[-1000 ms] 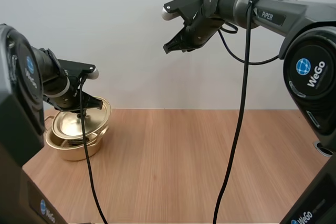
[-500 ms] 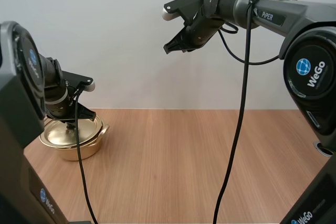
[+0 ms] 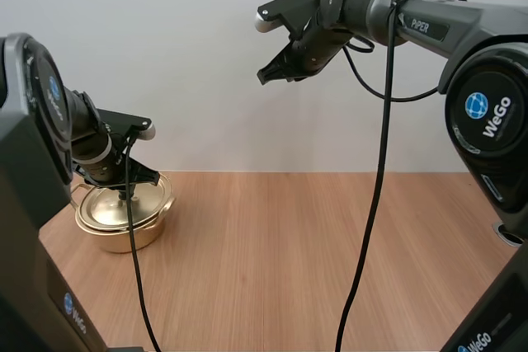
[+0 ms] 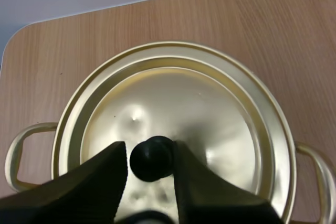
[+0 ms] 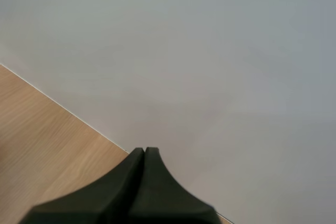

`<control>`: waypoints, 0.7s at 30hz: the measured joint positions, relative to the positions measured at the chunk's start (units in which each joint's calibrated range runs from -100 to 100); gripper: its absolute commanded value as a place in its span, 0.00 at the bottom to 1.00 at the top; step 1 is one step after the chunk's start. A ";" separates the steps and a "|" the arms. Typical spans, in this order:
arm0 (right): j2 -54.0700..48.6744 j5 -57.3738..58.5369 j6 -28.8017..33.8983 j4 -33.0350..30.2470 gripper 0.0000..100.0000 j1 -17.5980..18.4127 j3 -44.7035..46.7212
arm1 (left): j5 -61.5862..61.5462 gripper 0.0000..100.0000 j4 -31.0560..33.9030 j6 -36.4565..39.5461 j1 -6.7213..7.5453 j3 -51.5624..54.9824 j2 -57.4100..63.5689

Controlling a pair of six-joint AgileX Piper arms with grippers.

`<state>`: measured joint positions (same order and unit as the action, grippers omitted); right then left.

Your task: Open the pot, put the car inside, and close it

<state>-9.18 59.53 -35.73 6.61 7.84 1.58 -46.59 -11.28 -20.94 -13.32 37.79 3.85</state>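
L gripper (image 3: 125,188) has opened around black knob (image 4: 152,159) of gold metal lid (image 4: 210,114) on gold pot (image 3: 124,241), lower left; R gripper (image 3: 266,78) shut, empty; prob closing step, next: lift.

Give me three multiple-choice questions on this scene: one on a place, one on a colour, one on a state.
1. Where is the pot? A) the table's left end B) its middle C) its right end
2. The lid's knob is A) gold B) black C) red
3. The right gripper is A) open B) shut on a car C) shut on nothing
Answers: A, it stands under the left gripper; B, dark against the gold lid; C, it forms one dark wedge.
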 measured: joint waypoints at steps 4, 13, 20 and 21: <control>0.00 0.00 0.00 0.00 0.00 0.00 0.00 | -1.72 1.00 1.19 0.00 0.00 0.00 0.00; 0.13 -0.65 1.39 -2.73 0.00 -1.88 0.75 | 3.88 1.00 -3.62 4.30 0.00 0.00 9.13; -0.67 -2.21 1.67 0.76 0.00 -4.76 3.17 | 7.95 1.00 -8.50 2.30 0.00 0.00 14.85; -0.72 -2.62 1.47 1.10 0.00 -4.92 3.30 | 8.19 1.00 -8.85 1.84 0.00 0.00 15.37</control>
<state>-9.90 56.91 -34.26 7.72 2.92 4.88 -38.40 -20.13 -19.10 -13.32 37.79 19.22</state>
